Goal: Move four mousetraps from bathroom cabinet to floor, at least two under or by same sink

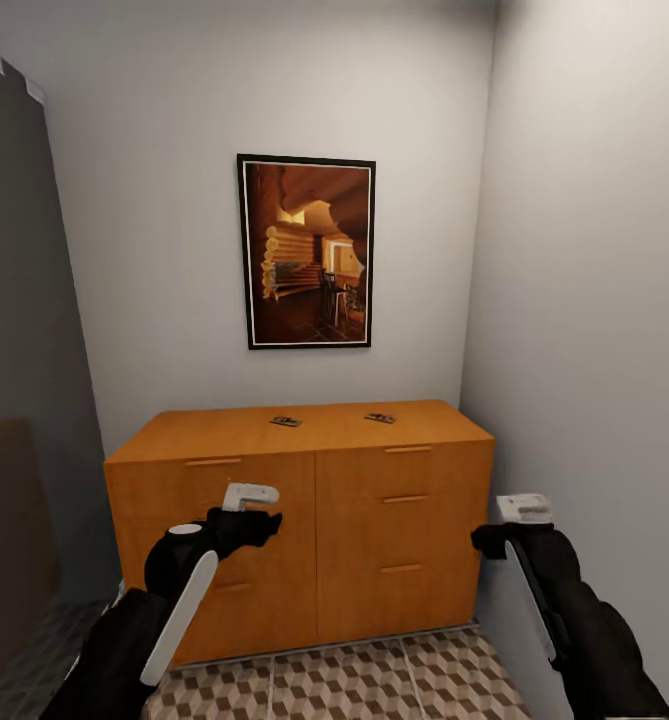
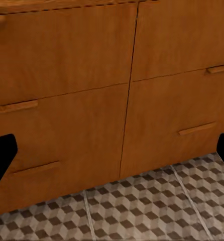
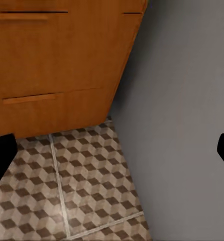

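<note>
You are parked squarely in front of the cabinet [image 1: 304, 520], and two mousetraps sit on its top — one left of centre [image 1: 286, 421], the other [image 1: 379, 418] a little to its right, both near the back edge under the framed picture [image 1: 306, 251]. Neither has been touched as far as you can see, and no trap lies on the bathroom floor [image 1: 374, 680] in the strip visible here. The other two traps are not on the top; judging by the task they may be inside a drawer, but all the drawer fronts are closed, so you cannot confirm that from here.

Your left gripper [image 2: 112, 150] hangs in front of the left drawer column, and your right gripper [image 3: 112, 150] hovers beside the cabinet's right end, close to the grey side wall [image 1: 594, 300]. In each wrist view the dark fingertips sit at opposite edges of the picture with nothing between them — both sets of jaws are spread wide and hold nothing.

So the task looks to be at its start: nothing picked, nothing placed. Left to do: lift the two visible traps, find the remaining pair, carry all four to the tiled floor, and set at least two beside or under the sink.
</note>
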### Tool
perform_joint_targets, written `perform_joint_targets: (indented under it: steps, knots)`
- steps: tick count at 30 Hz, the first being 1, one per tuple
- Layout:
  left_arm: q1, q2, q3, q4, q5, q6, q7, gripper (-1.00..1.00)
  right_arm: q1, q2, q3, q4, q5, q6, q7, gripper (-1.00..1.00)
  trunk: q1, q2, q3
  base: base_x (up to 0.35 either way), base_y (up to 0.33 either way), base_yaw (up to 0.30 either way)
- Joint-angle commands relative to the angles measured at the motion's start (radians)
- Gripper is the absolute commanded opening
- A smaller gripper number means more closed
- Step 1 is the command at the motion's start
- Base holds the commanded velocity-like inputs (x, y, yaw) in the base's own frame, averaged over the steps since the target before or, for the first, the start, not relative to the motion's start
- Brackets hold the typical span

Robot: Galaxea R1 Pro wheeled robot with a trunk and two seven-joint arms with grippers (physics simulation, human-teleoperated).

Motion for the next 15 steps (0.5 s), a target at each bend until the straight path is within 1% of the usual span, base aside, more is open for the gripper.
perform_joint_targets:
  steps: [1,4,7,8,9,10,12,15]
  knots:
    - [-0.015,0.001,0.009,-0.002,0.012,0.006,0.011,1.00,-0.028,0.001,0.001,0.001,0.006,0.005,0.004,1.00,0.000,-0.001,-0.002,0.000,0.000,0.000]
    - [-0.055,0.001,0.033,-0.003,0.011,0.012,0.011,1.00,-0.090,0.006,0.002,0.014,0.005,0.005,0.003,1.00,0.000,-0.001,-0.002,0.000,0.000,0.000]
    - [-0.084,0.003,0.051,-0.003,0.010,0.016,0.012,1.00,-0.142,0.025,0.002,0.034,0.006,0.005,0.003,1.00,0.000,-0.001,-0.002,0.006,0.000,0.000]
    - [-0.090,0.004,0.056,-0.003,0.010,0.016,0.012,1.00,-0.158,0.033,0.002,0.041,0.006,0.005,0.002,1.00,0.000,-0.001,-0.002,0.055,0.000,0.000]
    - [-0.090,0.004,0.056,-0.003,0.010,0.016,0.012,1.00,-0.158,0.033,0.002,0.041,0.006,0.005,0.002,1.00,0.000,-0.001,-0.002,0.055,0.000,0.000]
    - [-0.103,0.006,0.066,-0.003,0.008,0.018,0.013,1.00,-0.193,0.055,0.002,0.061,0.007,0.005,-0.002,1.00,0.000,-0.001,-0.002,0.184,0.000,0.000]
    - [-0.110,0.009,0.072,-0.003,0.001,0.019,0.014,1.00,-0.212,0.069,0.002,0.075,0.009,0.005,-0.014,1.00,0.000,-0.001,-0.002,0.232,0.000,0.000]
    - [-0.118,0.009,0.076,-0.004,-0.012,0.019,0.014,1.00,-0.224,0.087,0.003,0.084,0.013,0.005,-0.039,1.00,0.000,-0.001,-0.002,0.283,0.000,0.000]
